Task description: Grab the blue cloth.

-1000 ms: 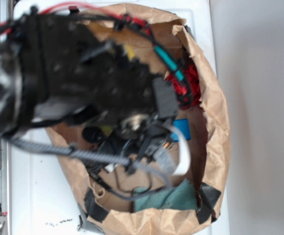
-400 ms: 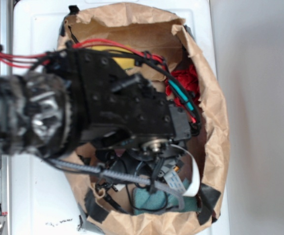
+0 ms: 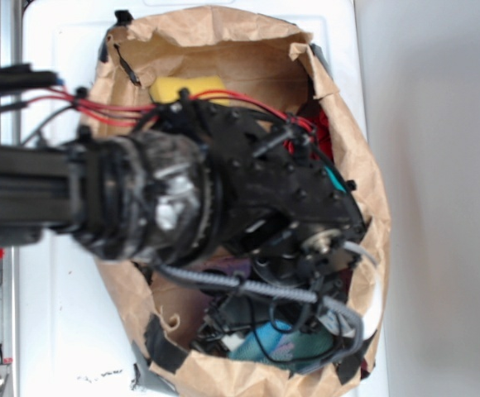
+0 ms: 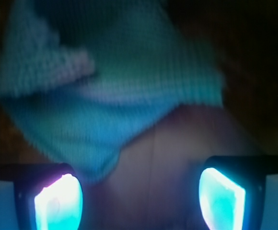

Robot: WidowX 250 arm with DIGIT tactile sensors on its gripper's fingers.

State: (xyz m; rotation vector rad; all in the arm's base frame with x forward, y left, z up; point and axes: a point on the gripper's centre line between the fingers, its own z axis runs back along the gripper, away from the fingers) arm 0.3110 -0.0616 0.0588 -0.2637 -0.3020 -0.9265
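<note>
From the wrist view we see the gripper with its jaws spread wide: one glowing fingertip sits at the lower left edge and the other at the lower right, with a broad gap of bare brownish surface between them. Nothing is held between the jaws, and neither fingertip touches anything that we can make out. The blue cloth lies just ahead of the jaws, filling the upper and middle part of that view; its lower corner hangs down toward the gap, nearer the left fingertip, but stays apart from it. The cloth shows a ribbed, looped weave with a folded flap near its upper left. The picture is blurred, so we cannot tell finer detail.

In the exterior view the arm reaches from the left over a crumpled brown paper bag that stands on the white counter. The arm's black body and its cables cover most of the bag's opening. The blue cloth shows as a teal patch at the bottom of the bag, near the front rim, partly behind black cables. A yellow object lies at the far end inside the bag, and a sliver of red cloth peeks out beside the arm near the right wall. Black tape patches the bag's lower rim.

We can read no brand, label or writing anywhere.
</note>
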